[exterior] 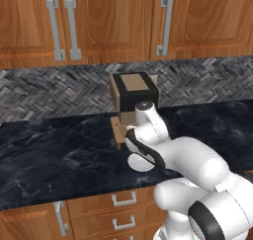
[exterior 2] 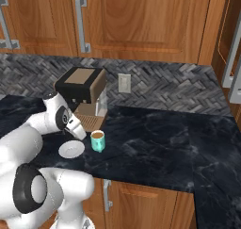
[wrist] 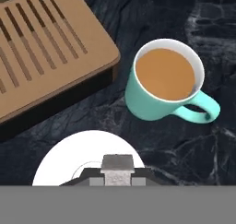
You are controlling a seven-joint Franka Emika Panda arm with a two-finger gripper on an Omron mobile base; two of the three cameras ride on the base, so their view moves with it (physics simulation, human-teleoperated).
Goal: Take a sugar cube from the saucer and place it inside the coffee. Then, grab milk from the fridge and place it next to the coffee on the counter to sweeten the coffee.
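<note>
Hand view: one sugar cube (wrist: 118, 165) sits clenched between the tips of the tool (wrist: 118, 178), low over the one white saucer (wrist: 64, 158). One teal mug of coffee (wrist: 164, 80) stands apart from the saucer on the black bench (wrist: 184, 144), its handle turned away from the coffee machine's slatted brown drip tray (wrist: 46, 52). In the right base view the saucer (exterior 2: 71, 149) lies just beside the coffee (exterior 2: 97, 141), both in front of the one coffee machine (exterior 2: 82, 94). Left base view shows three bar handles (exterior: 71, 27) on the wooden cabinets above.
</note>
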